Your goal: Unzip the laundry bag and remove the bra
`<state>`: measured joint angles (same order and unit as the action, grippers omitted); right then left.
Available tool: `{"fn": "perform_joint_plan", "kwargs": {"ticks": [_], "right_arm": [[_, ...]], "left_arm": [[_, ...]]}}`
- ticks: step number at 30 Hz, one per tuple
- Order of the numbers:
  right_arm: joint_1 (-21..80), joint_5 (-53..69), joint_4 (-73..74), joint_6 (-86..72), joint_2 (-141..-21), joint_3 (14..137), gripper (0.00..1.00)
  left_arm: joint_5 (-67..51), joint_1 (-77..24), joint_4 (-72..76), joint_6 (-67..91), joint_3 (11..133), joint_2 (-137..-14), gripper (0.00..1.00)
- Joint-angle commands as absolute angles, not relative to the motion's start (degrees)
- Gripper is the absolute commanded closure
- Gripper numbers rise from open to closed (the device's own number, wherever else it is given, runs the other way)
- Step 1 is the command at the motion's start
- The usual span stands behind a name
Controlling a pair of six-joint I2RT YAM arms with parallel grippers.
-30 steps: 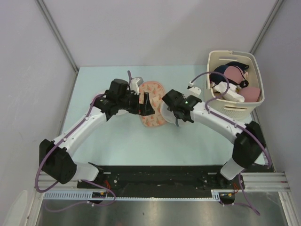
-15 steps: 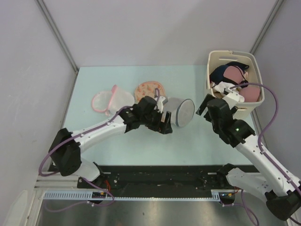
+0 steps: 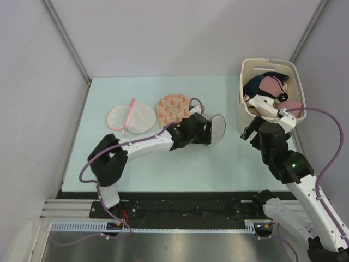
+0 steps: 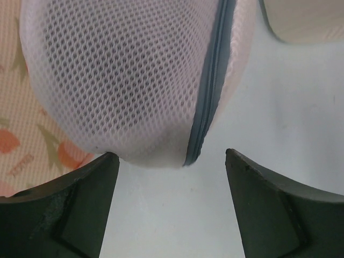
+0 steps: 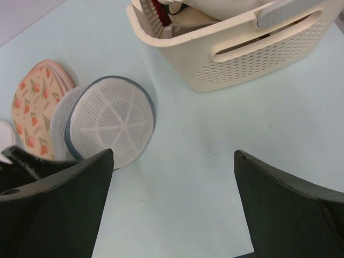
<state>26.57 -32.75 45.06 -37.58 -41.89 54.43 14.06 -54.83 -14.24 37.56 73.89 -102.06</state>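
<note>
The laundry bag [image 3: 217, 128], a round white mesh pouch edged in grey-blue, sits near the middle of the table [image 3: 163, 158], tipped up on its side so that 1 flat round face looks toward the right arm; the right wrist view shows that face [image 5: 110, 126] as a disc with seams radiating from its centre. From the left wrist the bag [image 4: 134, 80] fills the upper frame, and a grey-blue strip [image 4: 207, 97] runs down its curved wall; whether that strip is undone cannot be told. The left gripper [image 4: 169, 161] is released, its 2 fingers spread wide and held above the table, with the bottom of the bag just ahead of the tips and not pinched. Just behind the bag, to its left, lies a peach piece with a small printed pattern [image 3: 173, 106], flat on the table and partly covered by the bag in the left wrist view. Further left lies a white mesh piece with a pink rim [image 3: 133, 119]. The right gripper [image 5: 173, 158] is also released, its 2 fingers far apart and grasping nothing, raised over bare table between the bag and the cream basket [image 3: 240, 103]. The basket stands at the table's far right corner, filled with dark, pink and white clothes [image 3: 267, 87].
</note>
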Motion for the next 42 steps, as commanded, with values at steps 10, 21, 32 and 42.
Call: {"fn": "perform_joint_plan", "kwargs": {"ticks": [10, 21, 32, 42], "right_arm": [[25.66, -29.80, 50.36, -35.60, -37.36, 53.79, 0.04], [18.99, 1.91, 34.02, -31.38, -36.91, 47.55, 0.02], [16.08, 10.90, 19.18, -49.91, -42.54, 43.43, 0.03], [16.17, 13.88, 1.53, -62.83, -48.86, 35.88, 0.03]], "left_arm": [[14.35, -52.40, -18.10, 35.95, 93.25, -110.05, 1.00], [-40.59, -30.60, -6.20, 53.94, 78.37, -94.23, 1.00], [-49.39, -27.68, 16.26, 72.25, 66.27, -91.67, 1.00], [-50.89, -27.69, 21.71, 76.03, 64.60, -88.77, 1.00]]}}
